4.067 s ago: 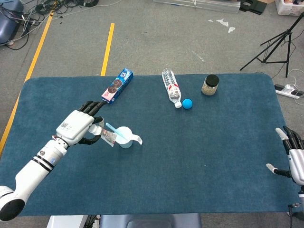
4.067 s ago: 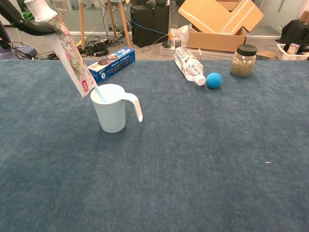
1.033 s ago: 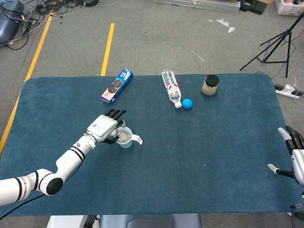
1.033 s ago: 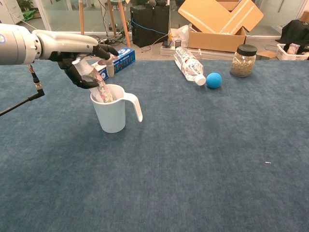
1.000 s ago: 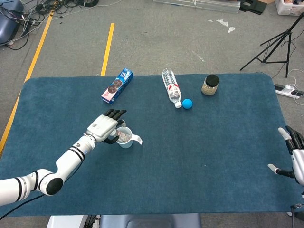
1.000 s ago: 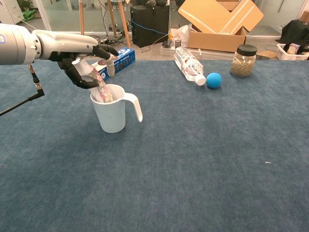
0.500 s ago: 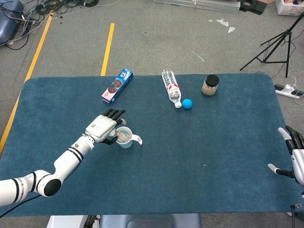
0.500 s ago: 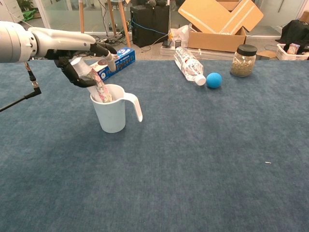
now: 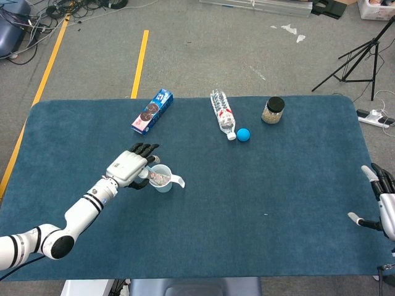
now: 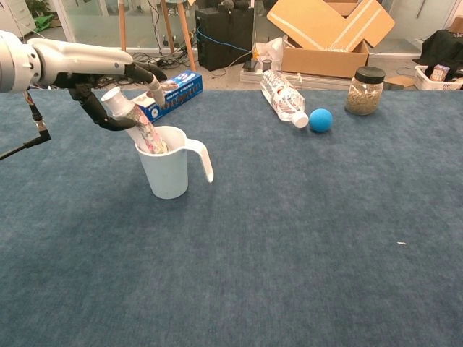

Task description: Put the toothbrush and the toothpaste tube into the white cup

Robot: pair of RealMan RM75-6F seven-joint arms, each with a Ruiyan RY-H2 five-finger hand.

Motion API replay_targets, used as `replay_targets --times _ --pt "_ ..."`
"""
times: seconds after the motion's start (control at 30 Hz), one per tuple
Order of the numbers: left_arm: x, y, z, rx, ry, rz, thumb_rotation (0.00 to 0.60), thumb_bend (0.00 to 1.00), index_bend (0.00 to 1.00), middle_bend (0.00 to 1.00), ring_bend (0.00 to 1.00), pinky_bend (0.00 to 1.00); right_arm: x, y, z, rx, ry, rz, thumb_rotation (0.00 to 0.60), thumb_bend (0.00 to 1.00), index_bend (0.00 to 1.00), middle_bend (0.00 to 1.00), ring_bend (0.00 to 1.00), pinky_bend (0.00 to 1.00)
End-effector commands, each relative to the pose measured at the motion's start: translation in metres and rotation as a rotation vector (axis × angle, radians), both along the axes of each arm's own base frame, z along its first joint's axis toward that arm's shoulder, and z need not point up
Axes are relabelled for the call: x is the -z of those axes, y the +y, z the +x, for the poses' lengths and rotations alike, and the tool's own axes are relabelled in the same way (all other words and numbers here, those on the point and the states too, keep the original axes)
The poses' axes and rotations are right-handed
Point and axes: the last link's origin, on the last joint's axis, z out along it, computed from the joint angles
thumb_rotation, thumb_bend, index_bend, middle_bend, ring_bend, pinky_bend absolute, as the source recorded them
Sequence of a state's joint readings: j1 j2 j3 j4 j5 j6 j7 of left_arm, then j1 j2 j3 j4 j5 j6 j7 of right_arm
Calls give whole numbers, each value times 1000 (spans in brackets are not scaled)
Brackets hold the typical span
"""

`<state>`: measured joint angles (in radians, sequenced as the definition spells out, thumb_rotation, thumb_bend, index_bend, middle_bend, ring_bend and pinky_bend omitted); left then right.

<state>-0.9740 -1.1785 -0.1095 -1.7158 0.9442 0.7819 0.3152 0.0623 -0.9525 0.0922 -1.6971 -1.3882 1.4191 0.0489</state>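
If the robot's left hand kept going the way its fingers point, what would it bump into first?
Probably the blue cookie box. The left hand by the white cup points up-table toward it, though depth is hard to judge.

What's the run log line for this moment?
left hand: open, beside tube cap | toothpaste tube: leaning in white cup | toothbrush: not visible | right hand: idle, table edge

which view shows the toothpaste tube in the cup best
The chest view: the flower-patterned toothpaste tube shows side-on, leaning in the white plastic cup with its white cap sticking out by the left hand. In the head view, only a small patterned patch shows inside the cup's rim.
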Motion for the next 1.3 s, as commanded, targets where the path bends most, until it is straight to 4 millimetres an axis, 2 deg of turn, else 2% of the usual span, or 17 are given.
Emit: replay_targets --times 0.03,0.4,0.57,0.67,0.73,0.87,1.07,1.3 --pt "-1 -1 -1 -1 1 -1 600 376 218 0 0 0 0 0 0 1 0 1 600 0 34 46 56 501" --pt "-7 -9 -3 4 -6 2 600 376 219 0 0 0 1 0 0 1 2 1 600 0 34 46 56 501" --pt "-18 -19 -2 12 -13 16 600 376 207 0 0 0 0 0 0 1 2 1 600 0 34 46 56 501" --pt "-30 -28 -3 4 -16 32 600 376 125 0 0 0 1 0 0 1 3 4 600 0 34 46 56 501" --pt "-37 -33 -4 0 -17 44 600 376 23 0 0 0 2 0 0 2 5 6 600 0 34 46 56 501" --pt "-54 -46 -8 -12 -24 80 600 376 0 0 0 0 4 -1 0 3 10 12 600 0 34 46 56 501" --pt "-80 -71 -35 -24 12 212 600 377 0 0 0 0 5 -1 0 5 14 9 600 0 34 46 56 501" --pt "-94 -102 -75 -67 54 318 600 376 0 0 0 0 8 -1 0 5 23 16 600 0 34 47 56 501"
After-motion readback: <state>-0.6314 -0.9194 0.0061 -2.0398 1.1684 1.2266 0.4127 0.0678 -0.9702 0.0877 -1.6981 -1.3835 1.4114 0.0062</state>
